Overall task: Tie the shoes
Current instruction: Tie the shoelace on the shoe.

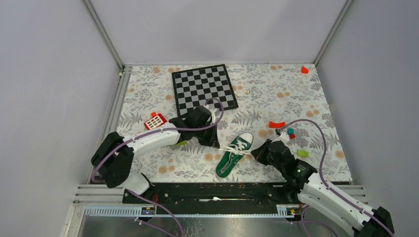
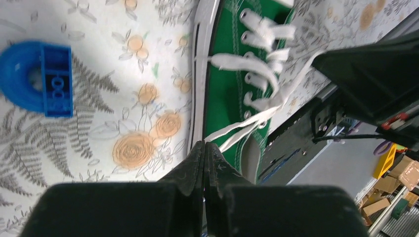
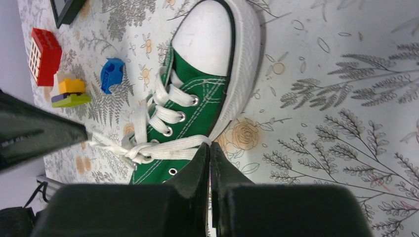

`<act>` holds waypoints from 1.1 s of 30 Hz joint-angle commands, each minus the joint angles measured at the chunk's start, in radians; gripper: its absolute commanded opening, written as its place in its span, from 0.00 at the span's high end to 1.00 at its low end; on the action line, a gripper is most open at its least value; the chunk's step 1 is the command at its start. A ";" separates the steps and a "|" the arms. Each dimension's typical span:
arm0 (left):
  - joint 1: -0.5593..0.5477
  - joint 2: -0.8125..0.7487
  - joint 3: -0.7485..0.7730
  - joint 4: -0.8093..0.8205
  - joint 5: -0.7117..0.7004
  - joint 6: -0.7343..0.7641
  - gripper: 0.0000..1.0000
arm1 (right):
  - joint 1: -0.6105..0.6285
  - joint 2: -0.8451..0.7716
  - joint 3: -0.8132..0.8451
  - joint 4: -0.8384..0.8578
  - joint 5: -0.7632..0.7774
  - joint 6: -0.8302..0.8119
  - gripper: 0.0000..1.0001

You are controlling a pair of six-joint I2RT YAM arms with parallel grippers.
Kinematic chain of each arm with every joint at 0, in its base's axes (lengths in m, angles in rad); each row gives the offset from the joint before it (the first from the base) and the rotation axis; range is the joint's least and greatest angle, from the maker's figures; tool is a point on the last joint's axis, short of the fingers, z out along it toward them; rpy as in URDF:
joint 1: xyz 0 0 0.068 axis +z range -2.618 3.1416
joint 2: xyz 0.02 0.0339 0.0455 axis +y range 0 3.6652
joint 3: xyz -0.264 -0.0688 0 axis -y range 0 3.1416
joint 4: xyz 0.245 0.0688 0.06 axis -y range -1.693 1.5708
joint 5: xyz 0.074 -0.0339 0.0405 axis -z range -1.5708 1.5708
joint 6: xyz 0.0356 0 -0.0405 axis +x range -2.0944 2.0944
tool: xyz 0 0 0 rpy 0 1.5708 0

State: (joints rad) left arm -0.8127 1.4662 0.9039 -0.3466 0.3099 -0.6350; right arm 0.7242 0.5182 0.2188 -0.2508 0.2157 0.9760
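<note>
Left gripper [image 2: 204,144] and right gripper [image 3: 208,146] are clamped on white lace ends [image 3: 168,150] of green canvas sneaker [image 3: 210,96], held taut, presumably cinching a knot.

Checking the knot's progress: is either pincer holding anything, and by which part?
Both. The left pincer pinches a white lace strand pulled sideways from the small green canvas sneaker; the right pincer pinches the opposite lace strand.

Green sneaker [image 3: 197,118], white laces [image 3: 168,148], white toe cap [image 3: 207,34]. Worktop [image 1: 257,113] white with grey ferns and orange roses. Black-and-white checkered board [image 1: 203,88]. One blue block [image 2: 39,79], several red blocks [image 3: 43,54].
</note>
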 commanded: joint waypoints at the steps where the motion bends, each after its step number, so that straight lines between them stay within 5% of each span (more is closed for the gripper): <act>1: 0.007 0.071 0.145 -0.027 -0.015 0.064 1.00 | -0.013 0.061 0.099 0.098 -0.035 -0.119 1.00; 5: 0.011 0.120 0.188 -0.049 -0.037 0.085 1.00 | -0.013 0.153 0.174 0.166 -0.135 -0.232 0.83; 9: 0.015 0.162 0.219 -0.058 -0.040 0.078 1.00 | -0.013 0.255 0.269 0.101 -0.236 -0.326 0.47; 11: 0.017 0.176 0.228 -0.059 -0.043 0.070 1.00 | -0.013 0.266 0.301 0.029 -0.229 -0.351 0.39; 20: 0.042 0.213 0.242 -0.055 -0.053 0.055 1.00 | -0.013 -0.092 0.161 -0.115 -0.028 -0.317 0.30; 23: 0.046 0.231 0.250 -0.055 -0.043 0.056 1.00 | -0.013 -0.179 0.104 -0.111 -0.047 -0.341 0.34; 27: 0.049 0.246 0.263 -0.055 -0.039 0.057 1.00 | -0.013 -0.129 0.073 -0.067 -0.106 -0.340 0.38; 33: 0.051 0.266 0.267 -0.054 -0.036 0.058 1.00 | -0.013 0.013 0.063 -0.006 -0.067 -0.116 0.37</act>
State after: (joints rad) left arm -0.7696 1.7229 1.1328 -0.4171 0.2787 -0.5766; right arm 0.7143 0.4931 0.2962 -0.3275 0.1230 0.7109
